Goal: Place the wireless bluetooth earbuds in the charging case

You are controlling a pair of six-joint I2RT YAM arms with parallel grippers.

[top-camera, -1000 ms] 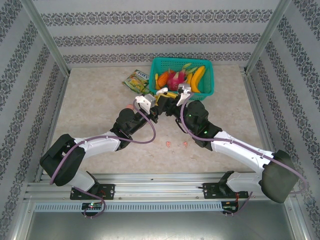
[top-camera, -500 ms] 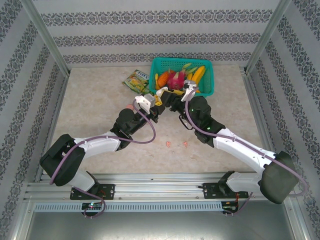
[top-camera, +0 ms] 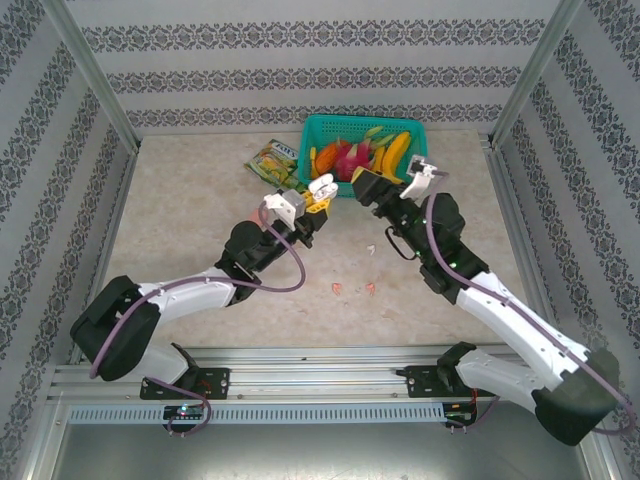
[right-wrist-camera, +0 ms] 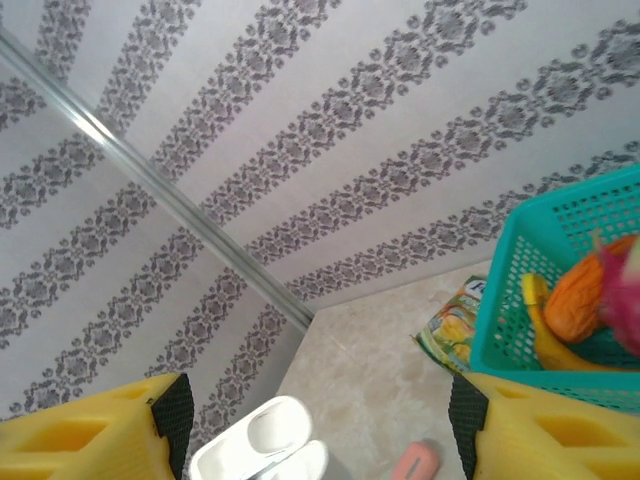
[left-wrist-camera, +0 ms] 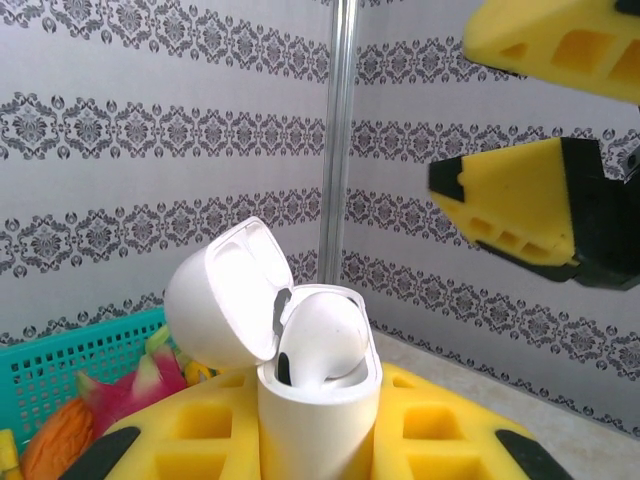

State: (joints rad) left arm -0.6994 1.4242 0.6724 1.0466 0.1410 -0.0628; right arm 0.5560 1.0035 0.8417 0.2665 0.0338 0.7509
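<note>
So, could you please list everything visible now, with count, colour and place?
charging case: one, white, lid open, held in the left gripper
white rounded piece: one, seated in the case, likely an earbud
small pink-red spots: two, on the table between the arms
whitish piece: one, on the table, possibly an earbud
basket: one, teal, far table edge
fruit: several, yellow, orange and pink, in the basket
snack packet: one, green-yellow, left of the basket
left gripper: yellow and black, shut on the case
right gripper: yellow and black, open, empty

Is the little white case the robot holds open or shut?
Open. The white charging case stands upright in the left pincer, lid swung back, a white earbud seated inside.
</note>
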